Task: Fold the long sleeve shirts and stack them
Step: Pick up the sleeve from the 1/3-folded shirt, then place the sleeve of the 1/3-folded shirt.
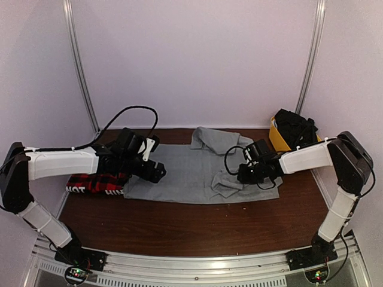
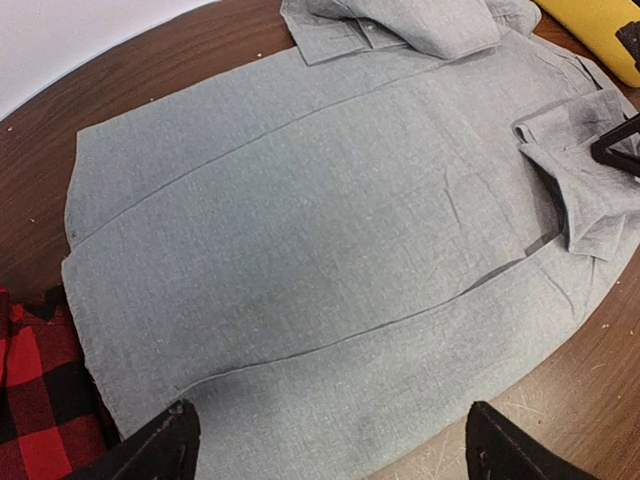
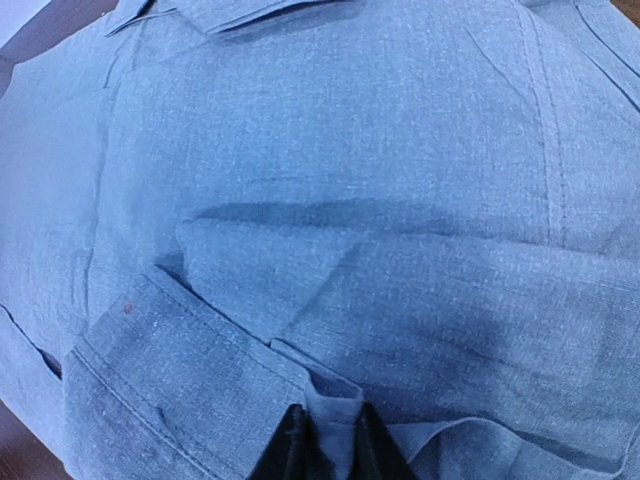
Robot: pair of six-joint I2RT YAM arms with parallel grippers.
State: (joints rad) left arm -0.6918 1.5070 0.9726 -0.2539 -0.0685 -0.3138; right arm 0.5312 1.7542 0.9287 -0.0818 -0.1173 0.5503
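Note:
The grey shirt (image 1: 191, 170) lies spread flat on the brown table, back side up, its collar end (image 2: 400, 25) bunched at the far edge. My left gripper (image 2: 330, 445) hovers open over the shirt's near left edge (image 2: 300, 330), holding nothing. The red-and-black plaid shirt (image 1: 96, 182) lies folded at the left, partly under my left arm, and shows at the corner (image 2: 30, 400) of the left wrist view. My right gripper (image 3: 328, 445) is shut on a pinched fold of the grey shirt's sleeve cuff (image 3: 335, 400) at the shirt's right side (image 1: 251, 173).
A yellow bin (image 1: 278, 137) with dark cloth in it stands at the back right of the table (image 1: 179, 227); its edge (image 2: 600, 30) shows in the left wrist view. White walls enclose the table on three sides.

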